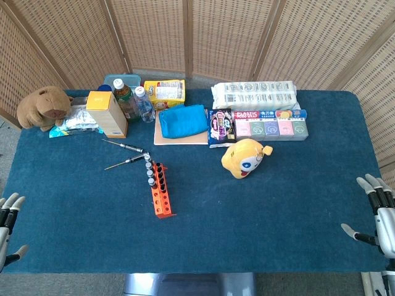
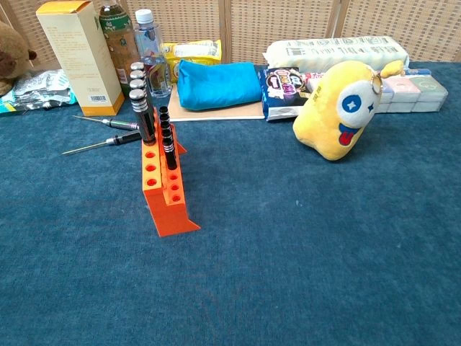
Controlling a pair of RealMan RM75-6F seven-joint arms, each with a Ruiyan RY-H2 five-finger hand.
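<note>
Both idle: left hand [image 1: 8,223] and right hand [image 1: 378,214] rest fingers-spread, holding nothing, at the table's [image 1: 259,234] front corners.

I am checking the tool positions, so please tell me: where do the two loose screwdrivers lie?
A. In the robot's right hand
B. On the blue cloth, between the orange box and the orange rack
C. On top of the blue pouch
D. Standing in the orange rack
B: both screwdrivers lie flat on the blue cloth, between the orange box and the orange rack; the right hand holds nothing.
</note>
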